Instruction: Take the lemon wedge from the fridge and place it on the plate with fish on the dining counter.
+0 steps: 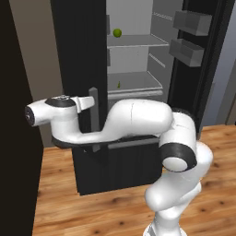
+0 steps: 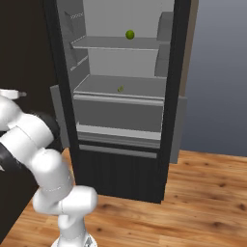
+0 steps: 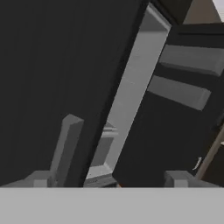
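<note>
Gripper (image 3: 109, 181) of mine stands wide — both finger tips apart with nothing between them, the fridge (image 1: 87, 55) door's grey handle (image 3: 65, 148) at one o'clock of the left tip. Through the open door the lemon wedge (image 2: 120, 89) lies on the lower shelf (image 2: 116, 87), a round green fruit (image 2: 130, 34) at twelve o'clock above it.

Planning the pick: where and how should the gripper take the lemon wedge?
Pinch the lemon wedge across its narrow sides, coming straight in from the fridge's open front. It is a tiny sliver lying on the lower shelf, with the shelf above likely too close for a top-down reach.
</note>
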Available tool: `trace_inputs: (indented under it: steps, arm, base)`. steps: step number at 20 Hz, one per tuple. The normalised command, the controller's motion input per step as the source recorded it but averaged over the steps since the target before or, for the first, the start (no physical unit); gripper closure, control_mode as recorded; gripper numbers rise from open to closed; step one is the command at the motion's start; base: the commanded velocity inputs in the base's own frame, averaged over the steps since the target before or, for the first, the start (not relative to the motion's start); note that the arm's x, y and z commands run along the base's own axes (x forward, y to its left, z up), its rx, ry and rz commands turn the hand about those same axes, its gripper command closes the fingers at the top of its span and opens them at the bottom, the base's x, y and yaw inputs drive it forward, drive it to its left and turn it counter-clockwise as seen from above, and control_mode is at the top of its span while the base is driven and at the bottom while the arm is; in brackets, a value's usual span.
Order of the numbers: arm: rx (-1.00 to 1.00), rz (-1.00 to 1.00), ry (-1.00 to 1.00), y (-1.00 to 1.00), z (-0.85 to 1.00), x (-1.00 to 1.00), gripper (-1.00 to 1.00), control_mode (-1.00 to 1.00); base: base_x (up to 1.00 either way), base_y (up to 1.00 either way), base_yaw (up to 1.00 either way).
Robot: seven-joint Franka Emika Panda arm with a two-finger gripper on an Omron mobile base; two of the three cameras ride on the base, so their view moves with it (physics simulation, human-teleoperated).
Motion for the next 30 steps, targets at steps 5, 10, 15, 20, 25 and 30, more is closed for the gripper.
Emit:
trace_inputs:
  steps: [5, 10, 15, 20, 25, 30]
  arm:
    - [0.41, 0.0, 0.0, -1.0, 0.8, -1.0, -1.0, -1.0]
    - [0.46, 0.0, 0.01, -1.0, 0.78, -1.0, -1.0, -1.0]
    - [0.49, 0.0, 0.11, -1.0, 0.59, -1.0, -1.0, -1.0]
    - [0.37, 0.0, 0.14, -1.0, 0.03, -0.71, -1.0, -1.0]
    - [0.32, 0.21, 0.01, -1.0, 0.0, 0.01, -1.0, -1.0]
    - [0.28, 0.39, 0.0, -0.76, 0.0, 0.44, -1.0, -1.0]
  base:
    - [0.0, 0.0, 0.0]
    - [0.0, 0.0, 0.0]
    - [0.0, 0.0, 0.0]
    - [0.0, 0.0, 0.0]
    - [0.0, 0.0, 0.0]
    - [0.0, 0.0, 0.0]
